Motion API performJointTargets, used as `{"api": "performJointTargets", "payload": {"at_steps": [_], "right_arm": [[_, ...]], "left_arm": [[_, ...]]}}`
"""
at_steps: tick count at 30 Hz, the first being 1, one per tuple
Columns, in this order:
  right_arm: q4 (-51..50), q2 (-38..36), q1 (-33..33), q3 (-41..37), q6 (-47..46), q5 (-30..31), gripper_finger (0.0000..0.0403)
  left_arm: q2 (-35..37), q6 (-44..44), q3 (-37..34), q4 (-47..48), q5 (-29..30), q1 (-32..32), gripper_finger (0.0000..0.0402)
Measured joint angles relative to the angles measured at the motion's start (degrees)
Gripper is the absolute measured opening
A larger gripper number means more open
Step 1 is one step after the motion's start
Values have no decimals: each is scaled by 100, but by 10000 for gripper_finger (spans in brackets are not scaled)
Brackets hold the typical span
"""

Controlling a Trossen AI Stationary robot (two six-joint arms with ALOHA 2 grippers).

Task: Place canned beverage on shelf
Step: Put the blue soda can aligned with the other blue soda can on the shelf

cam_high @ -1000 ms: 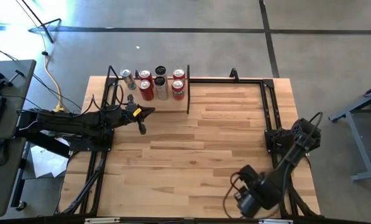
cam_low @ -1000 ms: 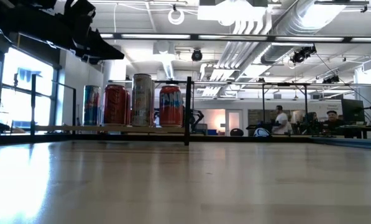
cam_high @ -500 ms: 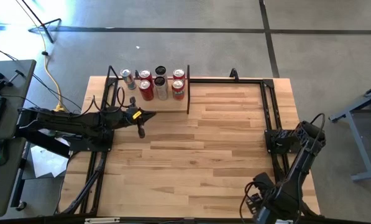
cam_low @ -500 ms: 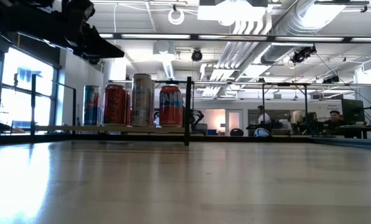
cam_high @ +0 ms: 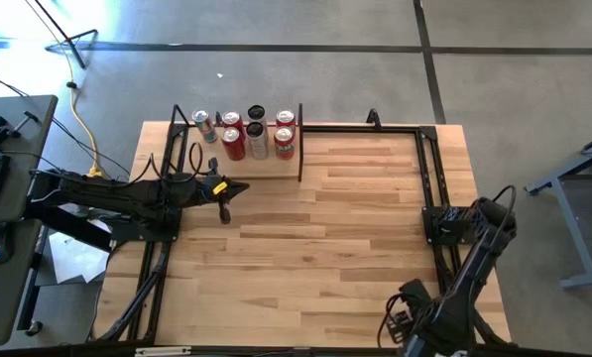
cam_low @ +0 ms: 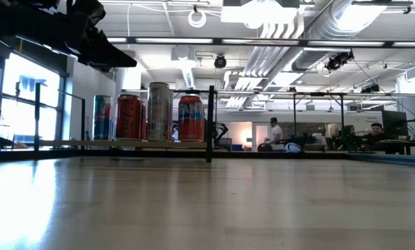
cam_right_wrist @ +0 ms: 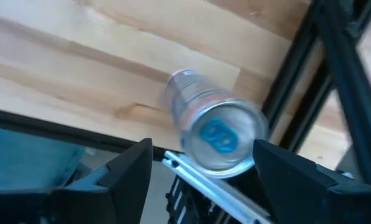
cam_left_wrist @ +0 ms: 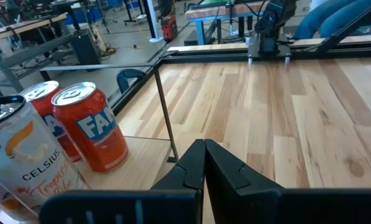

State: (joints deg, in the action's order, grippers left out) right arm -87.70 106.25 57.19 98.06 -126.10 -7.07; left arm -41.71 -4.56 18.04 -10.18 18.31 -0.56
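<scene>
Canned beverage [cam_right_wrist: 213,127] is standing below the spread fingers of the right gripper [cam_high: 407,325], which has been swinging down to the high view's lower right, so pickup is starting, while the shut left gripper [cam_high: 225,198] is hovering by the shelf [cam_high: 266,157] at upper centre.

The shelf [cam_high: 238,156] is a pale-wood board with thin black uprights. On it stand red cans [cam_high: 234,145] with silver tops, two dark-topped cans [cam_high: 255,113], and at its outer end a can [cam_low: 102,117] banded blue and red. Near the left arm's camera an orange-red can [cam_left_wrist: 91,127] carries white and blue lettering, beside a white can [cam_left_wrist: 23,155] with orange print. The silvery can [cam_right_wrist: 214,128] has a blue-marked end. The tabletop [cam_high: 325,228] is light planked wood, framed black.
</scene>
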Motion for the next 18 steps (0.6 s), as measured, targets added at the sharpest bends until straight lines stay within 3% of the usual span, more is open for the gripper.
{"api": "performJointTargets", "payload": {"at_steps": [5,10,18], "right_arm": [[71,189,7,-2,55,-44,264],[-40,213,61,-2,-4,-483,264],[-239,213,194,-2,-149,-173,264]], "left_arm": [[0,-4,0,1,4,0,0],[0,-7,0,3,7,0,0],[0,-15,0,8,11,-2,0]]}}
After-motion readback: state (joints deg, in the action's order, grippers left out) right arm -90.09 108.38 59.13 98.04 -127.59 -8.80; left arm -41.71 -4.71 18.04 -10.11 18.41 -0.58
